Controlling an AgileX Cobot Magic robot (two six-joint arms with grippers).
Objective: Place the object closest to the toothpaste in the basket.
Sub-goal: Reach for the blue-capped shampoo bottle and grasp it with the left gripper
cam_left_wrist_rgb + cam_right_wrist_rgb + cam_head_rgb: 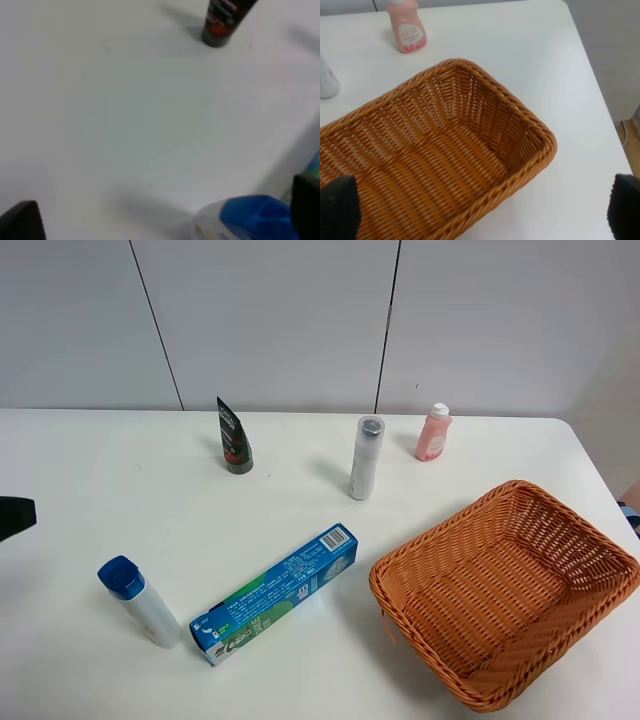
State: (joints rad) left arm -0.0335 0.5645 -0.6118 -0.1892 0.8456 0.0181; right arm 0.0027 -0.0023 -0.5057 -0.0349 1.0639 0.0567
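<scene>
The blue-green toothpaste box (275, 593) lies on the white table at front centre. A white bottle with a blue cap (140, 601) lies just left of it, nearest to it; its cap also shows in the left wrist view (252, 217). The orange wicker basket (612, 545) stands at the right and is empty. My left gripper (162, 217) is open and empty, above the table beside the bottle's cap; only a black tip of it (14, 515) shows at the left edge of the high view. My right gripper (480, 205) is open and empty over the basket (530, 125).
A black tube (234, 437) stands on its cap at the back left, a grey-capped white bottle (366, 457) at back centre, and a pink bottle (433, 433) at back right. The table's right edge lies just beyond the basket.
</scene>
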